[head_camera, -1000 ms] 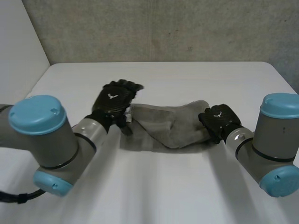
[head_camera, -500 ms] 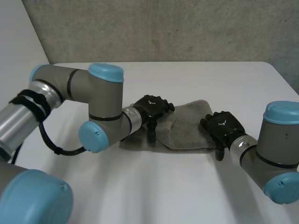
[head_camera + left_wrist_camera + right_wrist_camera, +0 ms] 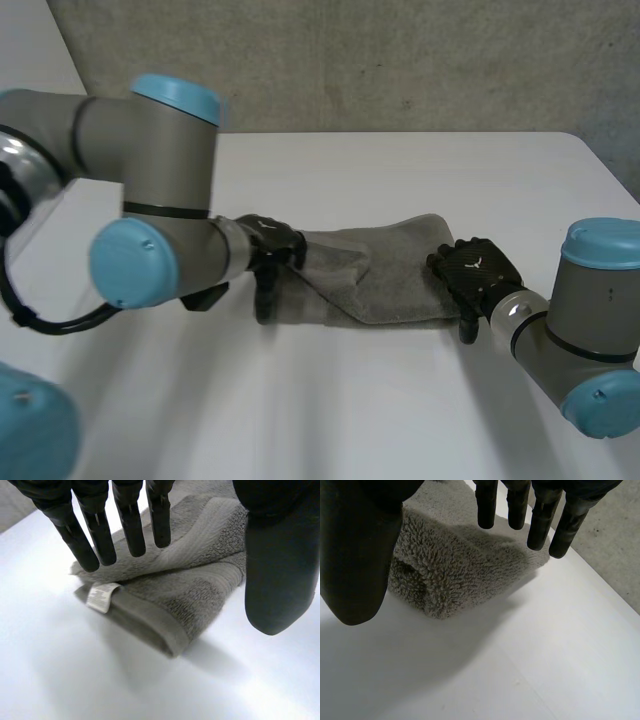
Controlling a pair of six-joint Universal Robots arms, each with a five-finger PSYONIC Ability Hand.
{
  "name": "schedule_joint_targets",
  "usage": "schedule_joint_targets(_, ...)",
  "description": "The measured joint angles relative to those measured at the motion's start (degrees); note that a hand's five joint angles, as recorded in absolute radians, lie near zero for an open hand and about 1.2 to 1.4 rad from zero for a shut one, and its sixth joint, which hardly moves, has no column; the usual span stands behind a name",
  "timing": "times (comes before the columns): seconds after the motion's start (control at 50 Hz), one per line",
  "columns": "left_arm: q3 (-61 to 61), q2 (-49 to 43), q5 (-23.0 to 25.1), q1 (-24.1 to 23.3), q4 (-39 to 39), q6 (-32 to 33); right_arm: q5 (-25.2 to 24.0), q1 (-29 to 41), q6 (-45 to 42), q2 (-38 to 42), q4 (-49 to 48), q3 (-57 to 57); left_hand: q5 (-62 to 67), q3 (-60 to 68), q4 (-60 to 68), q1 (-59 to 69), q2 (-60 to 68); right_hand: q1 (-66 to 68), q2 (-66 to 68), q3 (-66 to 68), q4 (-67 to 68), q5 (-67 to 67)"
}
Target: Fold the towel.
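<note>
On the white table (image 3: 420,170), close to the middle, lies the grey fluffy folded towel (image 3: 380,280), with one hand at each end of it. The big left arm (image 3: 150,200) reaches across the front and covers a good bit of the table, and it hides only a little of the left hand (image 3: 275,245), so from above you see most of that black hand at the towel's left end. From the camera on that wrist, its fingers (image 3: 130,525) are straight and spread a little, pointing down over the towel's corner, and the thumb is held far off to the side. It is hard to tell if the fingertips touch the cloth or just hang over it. A small white label (image 3: 101,596) pokes out of that corner, between the layers. The right hand (image 3: 478,268) sits at the towel's right end, palm down. Its fingers (image 3: 540,520) are straight too, with little gaps between them, and its thumb is well away from them; nothing is pinched. If this hand rests on the fuzzy end of the towel or floats just above it cannot be seen. The right arm (image 3: 590,340) is cut off at the edge. The table is smooth and plain. Behind it stands a rough grey wall (image 3: 400,60).
</note>
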Motion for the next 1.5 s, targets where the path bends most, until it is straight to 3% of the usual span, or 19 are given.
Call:
schedule_joint_targets(0.12,-13.78,8.69,0.29,1.73,6.99,1.71,0.0,0.18,0.05,0.0,0.01,0.01,0.03,-0.01,0.0,-0.02,-0.01,0.0,0.0,0.0,0.0,0.0)
schedule_joint_targets(0.22,-18.26,11.24,0.42,2.52,13.46,4.17,0.0,0.19,0.0,-0.01,0.01,-0.03,-1.85,-0.96,-0.41,-0.92,-0.71,0.0,0.0,0.01,0.0,0.0)
schedule_joint_targets(0.44,-8.83,4.32,0.6,-1.31,22.68,5.4,0.03,0.23,-0.02,0.0,-0.19,0.43,-4.7,-3.67,-2.62,-3.33,-2.45,0.0,0.0,0.01,0.0,0.0)
schedule_joint_targets(0.6,2.74,-5.47,2.84,-5.43,19.53,5.7,0.02,-0.06,0.0,0.0,-0.36,0.46,-4.81,-3.7,-2.62,-3.39,-2.5,0.0,0.0,0.01,0.0,0.0)
schedule_joint_targets(0.94,13.04,-14.95,3.64,-5.83,10.33,9.44,0.0,-0.33,-0.11,0.0,-0.41,0.19,-4.89,-3.73,-2.63,-3.79,-2.65,0.0,0.0,0.01,0.0,0.0)
schedule_joint_targets(1.26,8.14,-7.63,-0.92,-4.49,0.4,10.66,0.02,-0.01,-0.27,0.0,-0.36,0.23,0.98,0.82,0.92,1.04,0.48,0.0,0.0,0.01,0.0,0.0)
schedule_joint_targets(1.5,-7.23,2.47,-2.13,-2.1,2.55,11.78,0.01,0.21,-0.03,-0.05,-0.37,0.16,-3.41,-2.55,-1.93,-2.27,-2.14,-0.01,0.0,0.01,0.0,0.0)
